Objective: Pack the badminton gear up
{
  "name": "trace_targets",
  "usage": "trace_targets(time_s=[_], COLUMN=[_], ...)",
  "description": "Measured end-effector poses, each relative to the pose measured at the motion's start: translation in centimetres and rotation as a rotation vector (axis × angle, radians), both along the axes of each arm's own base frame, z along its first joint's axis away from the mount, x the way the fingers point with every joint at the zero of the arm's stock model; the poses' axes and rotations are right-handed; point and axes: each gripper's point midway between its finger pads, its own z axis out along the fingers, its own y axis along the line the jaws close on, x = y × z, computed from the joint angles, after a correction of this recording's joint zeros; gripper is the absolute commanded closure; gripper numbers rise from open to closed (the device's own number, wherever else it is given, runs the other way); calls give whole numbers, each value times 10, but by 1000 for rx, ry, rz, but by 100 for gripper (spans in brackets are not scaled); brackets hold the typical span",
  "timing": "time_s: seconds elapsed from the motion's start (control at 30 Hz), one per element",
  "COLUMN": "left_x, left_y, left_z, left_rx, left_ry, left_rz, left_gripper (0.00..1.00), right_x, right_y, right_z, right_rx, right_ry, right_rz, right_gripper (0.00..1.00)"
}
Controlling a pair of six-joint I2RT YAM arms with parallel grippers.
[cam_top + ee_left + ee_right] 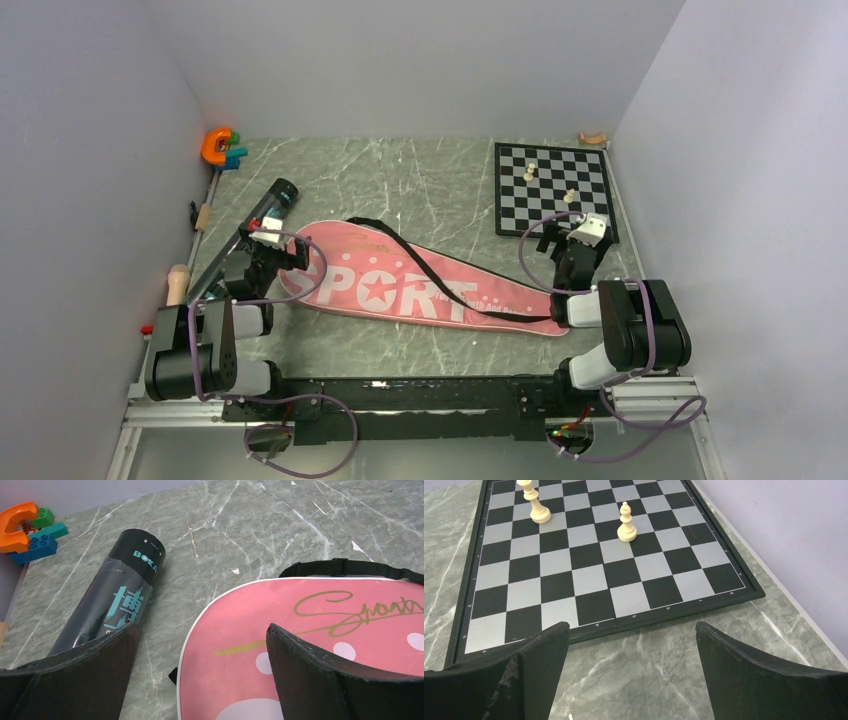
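1. Badminton gear (330, 270) lies across the left and middle of the grey marble-patterned table (400, 190). You see no rackets or shuttlecocks loose, and whether they are packed inside anything cannot be told.
2. Far left, the orange and teal toy blocks (222, 148) sit in the corner, no part of your job.
3. Next, the black tube (262, 212), a long, smooth, glossy cylinder with teal print, lies on its side near the bag's rounded end.
4. Your left gripper (200, 632) hovers with jaws spread wide and grips nothing. One finger is over the tube, the other over the bag's end, placed, I judge, to reach either.
5. Across the middle, the pink "SPORT" racket bag (420, 290) lies flat and diagonal. It is soft and racket-shaped, with white piping, dots and gold script, and its black strap (425, 268) trails loosely over it.
6. Further right, the chessboard (560, 215) is rigid and checkered, with two pale pieces (626, 525) upright on it. It is not gear.
7. Your right gripper (631, 630) hangs just short of the board's near edge, jaws apart and empty. It faces the board, so it probably must turn toward the bag.
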Motion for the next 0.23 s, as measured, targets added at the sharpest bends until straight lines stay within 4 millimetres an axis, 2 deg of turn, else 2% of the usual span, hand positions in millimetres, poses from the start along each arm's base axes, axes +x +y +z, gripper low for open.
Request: trace_targets(time_s=[0.23], left_x=[-1], left_y=[-1], left_z=[-4], left_rx=[2], left_ry=[16], left_rz=[5], left_gripper=[1], right_x=[-1], right_y=[0], right_z=[-2], right_rx=[0], right_ry=[6], right_rz=[0], right_gripper=[0])
